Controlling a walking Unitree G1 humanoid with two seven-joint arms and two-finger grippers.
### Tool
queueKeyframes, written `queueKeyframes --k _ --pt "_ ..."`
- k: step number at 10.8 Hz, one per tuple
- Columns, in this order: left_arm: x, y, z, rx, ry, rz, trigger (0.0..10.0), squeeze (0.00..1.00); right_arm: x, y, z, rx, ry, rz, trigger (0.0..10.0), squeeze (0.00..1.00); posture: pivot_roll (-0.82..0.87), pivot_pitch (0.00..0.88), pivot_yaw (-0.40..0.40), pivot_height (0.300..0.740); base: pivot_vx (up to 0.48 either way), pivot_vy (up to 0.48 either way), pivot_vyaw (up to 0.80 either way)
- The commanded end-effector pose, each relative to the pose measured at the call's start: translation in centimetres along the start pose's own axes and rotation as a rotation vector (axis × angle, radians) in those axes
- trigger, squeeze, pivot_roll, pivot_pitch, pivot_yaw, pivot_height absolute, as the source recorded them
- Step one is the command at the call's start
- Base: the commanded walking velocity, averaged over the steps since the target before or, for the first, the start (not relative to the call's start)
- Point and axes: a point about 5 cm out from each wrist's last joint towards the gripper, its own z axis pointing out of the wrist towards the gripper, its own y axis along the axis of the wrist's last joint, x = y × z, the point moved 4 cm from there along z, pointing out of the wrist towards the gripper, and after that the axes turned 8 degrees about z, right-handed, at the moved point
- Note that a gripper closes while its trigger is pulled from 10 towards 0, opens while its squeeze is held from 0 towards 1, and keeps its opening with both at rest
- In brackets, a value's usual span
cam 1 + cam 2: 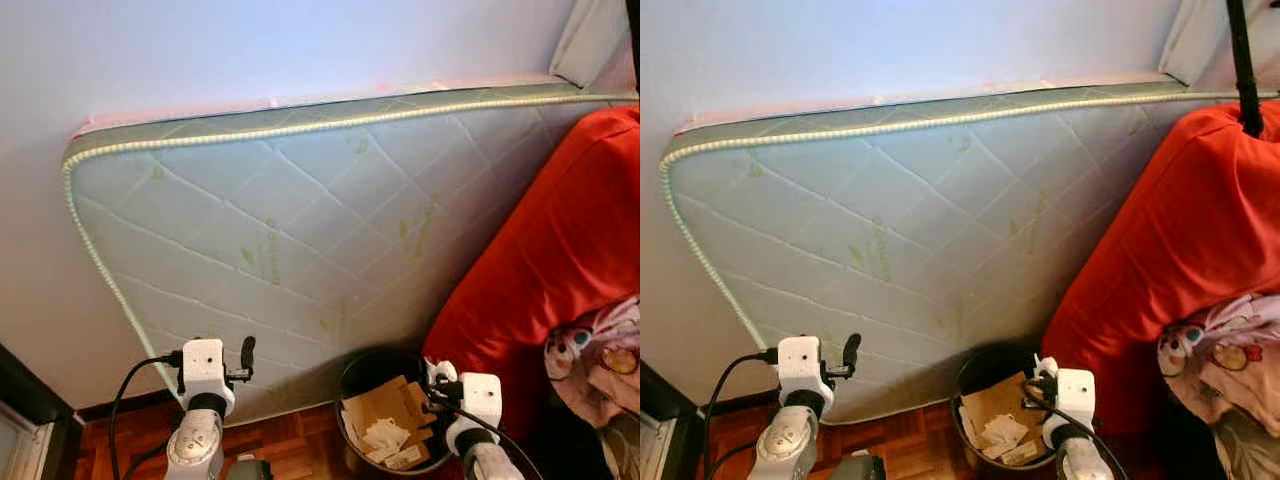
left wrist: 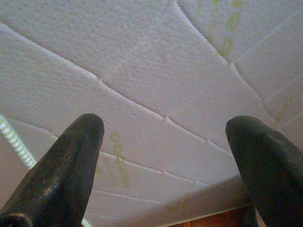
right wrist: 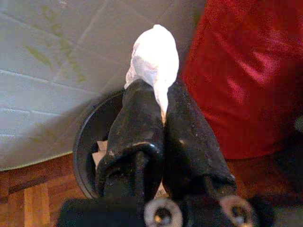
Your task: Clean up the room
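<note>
My right gripper [image 3: 158, 101] is shut on a crumpled white tissue [image 3: 154, 59] that sticks out past the fingertips. It hovers over the right rim of a black waste bin [image 1: 362, 372] on the floor, which holds cardboard and paper scraps [image 1: 385, 425]. The bin's dark rim [image 3: 90, 135] lies just beyond the fingers in the right wrist view. My left gripper [image 2: 165, 142] is open with nothing between its fingers, raised in front of the mattress [image 1: 300, 240] to the left of the bin.
A pale quilted mattress leans on edge against the lilac wall [image 1: 200, 50]. A red cushioned seat [image 1: 550, 260] stands right of the bin, with a patterned cloth [image 1: 600, 360] on it. Wooden parquet floor [image 1: 290, 445] lies below. A dark frame [image 1: 25, 410] stands at far left.
</note>
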Motion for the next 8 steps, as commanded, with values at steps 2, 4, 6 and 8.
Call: queueKeyframes --k 2,4,6,8 --pt "-0.15 0.49 0.49 -0.007 -0.009 -0.008 10.0 0.0 -0.18 0.26 0.46 0.017 -0.015 -0.012 10.0 0.0 -0.06 0.0 -0.028 0.65 0.0 0.0 0.0" --pt "-0.2 0.66 0.66 -0.01 -0.011 -0.01 10.0 0.0 -0.28 0.22 0.7 0.038 -0.03 -0.026 10.0 0.0 -0.06 0.0 -0.026 0.64 0.0 0.0 0.0" --pt "-0.22 0.66 0.61 -0.011 -0.013 -0.011 10.0 0.0 -0.24 0.44 0.61 0.013 -0.024 -0.012 10.0 0.0 -0.06 0.0 -0.027 0.625 0.0 0.0 0.0" --pt "-0.22 0.61 0.54 -0.01 -0.014 -0.011 10.0 0.0 -0.25 0.39 0.56 0.015 -0.022 -0.015 10.0 0.0 -0.06 0.0 -0.028 0.625 0.0 0.0 0.0"
